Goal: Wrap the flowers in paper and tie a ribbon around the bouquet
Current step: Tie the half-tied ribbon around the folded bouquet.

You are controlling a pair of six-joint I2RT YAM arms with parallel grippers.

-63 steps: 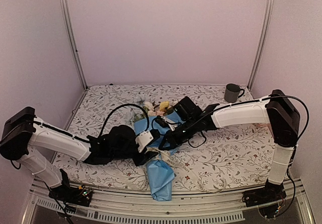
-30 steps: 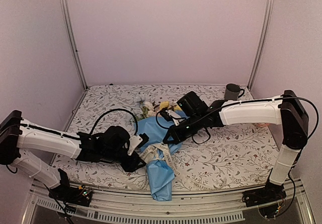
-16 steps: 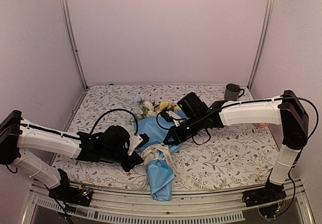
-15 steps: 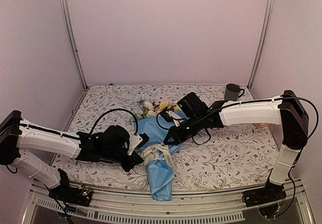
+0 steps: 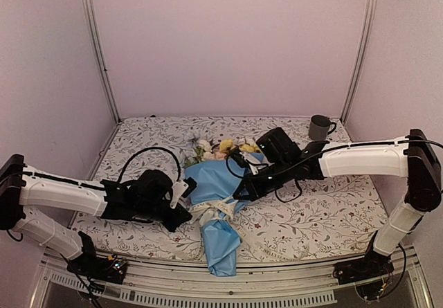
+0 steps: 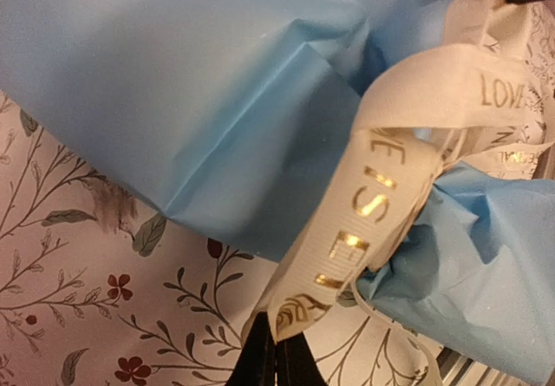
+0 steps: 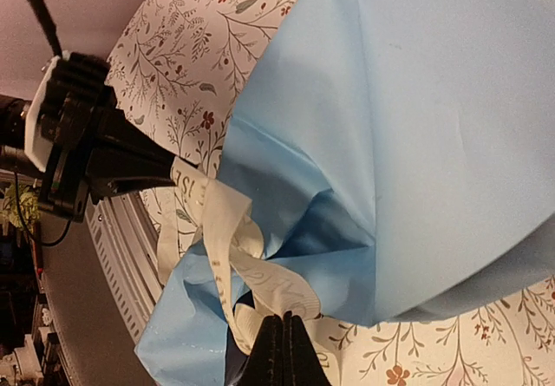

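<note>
The bouquet (image 5: pixel 208 187) lies mid-table, a light blue paper (image 6: pixel 199 82) cone with flowers (image 5: pixel 223 146) poking from its far end. The cream ribbon (image 5: pixel 211 211), printed with gold letters, is wound round the cone's narrow waist. At the cone's left, my left gripper (image 5: pixel 187 213) is shut on one ribbon end (image 6: pixel 347 238), the dark fingers (image 6: pixel 260 364) pinching its tip. On the right side my right gripper (image 5: pixel 239 195) is shut on the other ribbon loop (image 7: pixel 277 282). The paper (image 7: pixel 416 126) bunches at the waist. My left gripper (image 7: pixel 165 173) shows across the cone.
A grey mug (image 5: pixel 320 127) stands at the back right. A loose ribbon tail (image 5: pixel 277 252) trails over the floral tablecloth (image 5: pixel 318 211) toward the metal front rail (image 5: pixel 277 291). The cone's narrow end (image 5: pixel 221 249) reaches the front edge.
My left gripper has shut on the ribbon end. Left arm drew left and right arm drew right, pulling the ribbon tighter round the cone.
</note>
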